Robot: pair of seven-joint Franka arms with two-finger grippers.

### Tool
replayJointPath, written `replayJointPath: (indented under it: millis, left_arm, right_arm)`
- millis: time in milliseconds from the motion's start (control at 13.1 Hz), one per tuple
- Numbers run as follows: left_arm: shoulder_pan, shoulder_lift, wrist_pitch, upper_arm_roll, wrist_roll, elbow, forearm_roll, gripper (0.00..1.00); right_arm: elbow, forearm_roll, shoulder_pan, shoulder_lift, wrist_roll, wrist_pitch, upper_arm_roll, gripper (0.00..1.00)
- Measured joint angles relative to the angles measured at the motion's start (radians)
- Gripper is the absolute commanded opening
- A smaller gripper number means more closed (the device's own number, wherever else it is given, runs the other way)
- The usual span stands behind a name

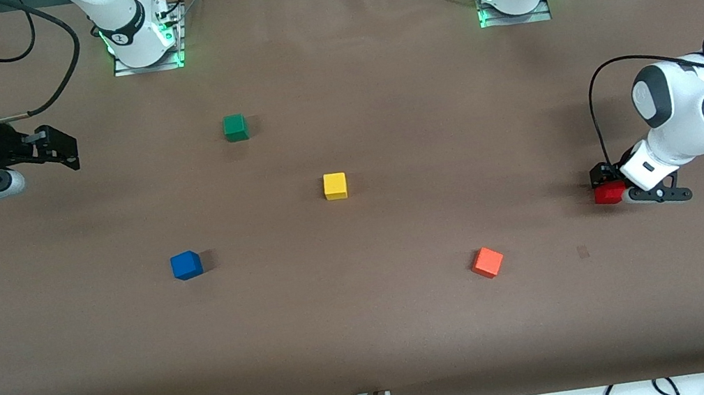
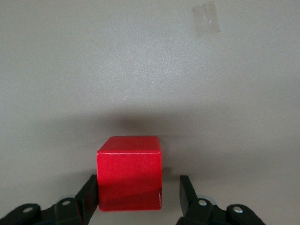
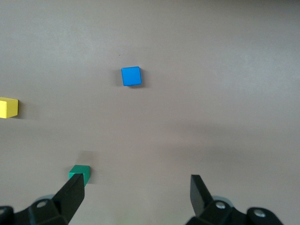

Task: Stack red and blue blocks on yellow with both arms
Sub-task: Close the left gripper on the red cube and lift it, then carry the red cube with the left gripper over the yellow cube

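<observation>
The red block (image 1: 608,193) is found on the brown table (image 1: 415,329) at the left arm's end, set between the fingers of the left gripper (image 1: 613,188), which is lowered to the surface around it. In the left wrist view the red block (image 2: 130,173) is seen touching one finger (image 2: 89,197), while a visible gap is left between it and the other, so the jaws are parted and not yet clamped. The yellow block (image 1: 335,186) is placed near the middle of the table, well apart from the red one. The blue block (image 1: 186,265) lies nearer to the front camera than the yellow block, toward the right arm's end. A green cube (image 1: 235,128) is seen farther from the camera than the yellow block, and an orange cube (image 1: 487,262) nearer, toward the left arm's end. The right gripper (image 1: 58,148) is held in the air over the table at the right arm's end, waiting, its fingers spread apart.
</observation>
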State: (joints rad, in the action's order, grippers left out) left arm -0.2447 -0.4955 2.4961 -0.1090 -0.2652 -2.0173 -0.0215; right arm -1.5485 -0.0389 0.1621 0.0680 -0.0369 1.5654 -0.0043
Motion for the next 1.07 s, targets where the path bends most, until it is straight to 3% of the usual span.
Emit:
replayJointPath:
  millis: [230, 383, 536, 843, 1072]
  left_arm:
    - [0.000, 0.000, 0.000, 0.000, -0.013, 0.002, -0.001, 0.15]
    - [0.000, 0.002, 0.001, -0.005, -0.021, 0.008, -0.001, 0.08]
    - [0.003, 0.023, -0.009, -0.032, -0.019, 0.023, -0.001, 0.08]
    - [0.025, 0.106, -0.163, -0.214, 0.241, 0.071, -0.001, 0.08]
    - [0.063, 0.115, -0.273, -0.348, 0.496, 0.149, -0.001, 0.08]
  right_arm:
    - [0.000, 0.000, 0.000, 0.000, 0.000, 0.000, 0.000, 1.00]
    - [0.000, 0.000, 0.000, 0.000, 0.000, 0.000, 0.002, 1.00]
    - [0.000, 0.000, 0.000, 0.000, 0.000, 0.000, 0.004, 1.00]
    - [0.000, 0.000, 0.000, 0.000, 0.000, 0.000, 0.004, 1.00]
    - [0.000, 0.000, 0.000, 0.000, 0.000, 0.000, 0.004, 1.00]
